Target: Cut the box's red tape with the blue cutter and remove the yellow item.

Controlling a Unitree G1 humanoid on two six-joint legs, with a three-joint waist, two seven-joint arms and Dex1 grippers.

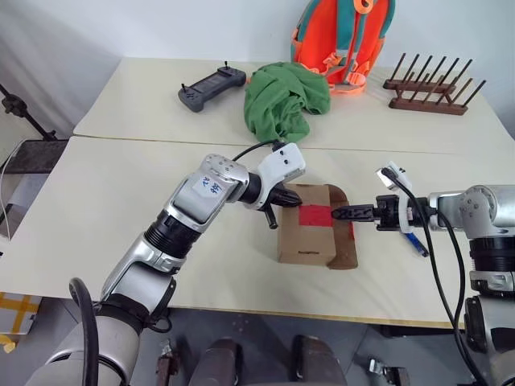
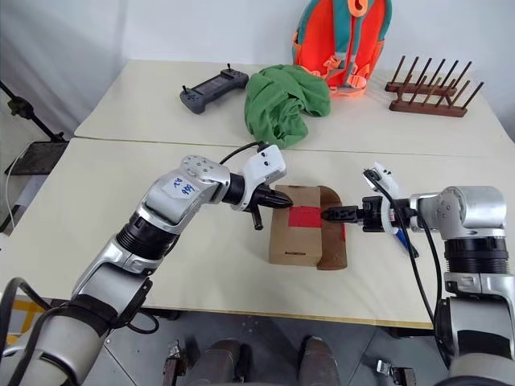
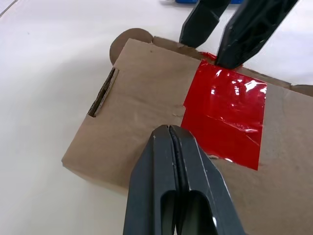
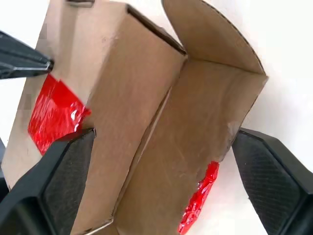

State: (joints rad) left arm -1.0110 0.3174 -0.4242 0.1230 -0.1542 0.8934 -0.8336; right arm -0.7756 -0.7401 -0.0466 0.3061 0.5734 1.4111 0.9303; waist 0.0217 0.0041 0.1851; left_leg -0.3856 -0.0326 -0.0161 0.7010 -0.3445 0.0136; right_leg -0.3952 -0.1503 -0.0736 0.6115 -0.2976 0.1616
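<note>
The box [image 1: 302, 241] lies on the near table, with the red tape [image 1: 314, 215] across its top. Its right-hand flap [image 4: 210, 122] stands folded open, a torn scrap of tape on its edge. My left gripper [image 1: 290, 198] is shut, its tip resting on the box top just left of the tape [image 3: 230, 112]. From the right, my right gripper [image 1: 338, 214] reaches in at the tape's edge, open, its fingers [image 4: 68, 176] spread either side of the opened end. The blue cutter [image 1: 416, 244] lies on the table behind the right gripper. The yellow item is hidden.
On the far table lie a green cloth [image 1: 286, 100], a dark game controller [image 1: 212, 87], an orange backpack [image 1: 344, 36] and a wooden rack [image 1: 430, 88]. A seam runs between the two tables.
</note>
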